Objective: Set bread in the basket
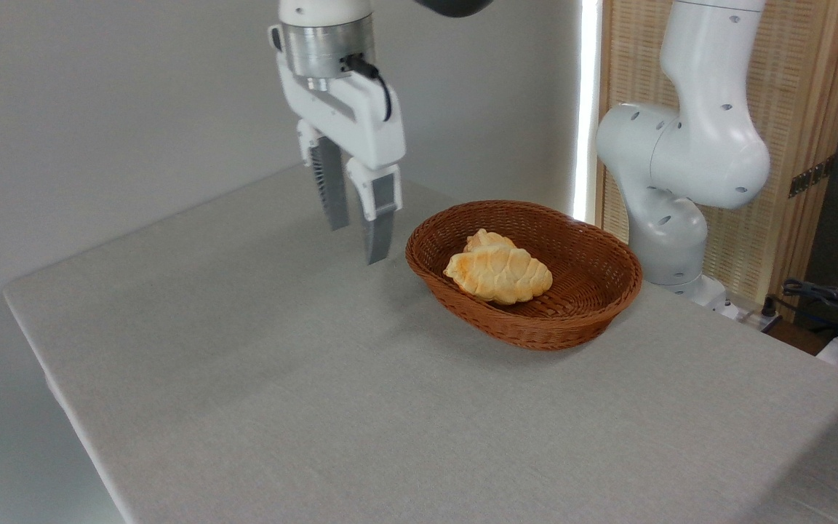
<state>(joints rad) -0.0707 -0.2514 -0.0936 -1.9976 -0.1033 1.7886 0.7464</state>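
The golden, leaf-shaped bread (499,274) with a scored top lies inside the brown wicker basket (593,309), toward its left half. A second small golden piece (486,239) peeks out just behind it. My gripper (356,240) hangs above the table to the left of the basket, fingers pointing down. It is open, with nothing between the fingers, and it stands clear of the basket rim.
The grey cloth-covered table (317,407) stretches to the front and left. The robot's white base (681,218) rises behind the basket on the right. A wooden slatted screen (812,109) and cables (833,298) are at far right.
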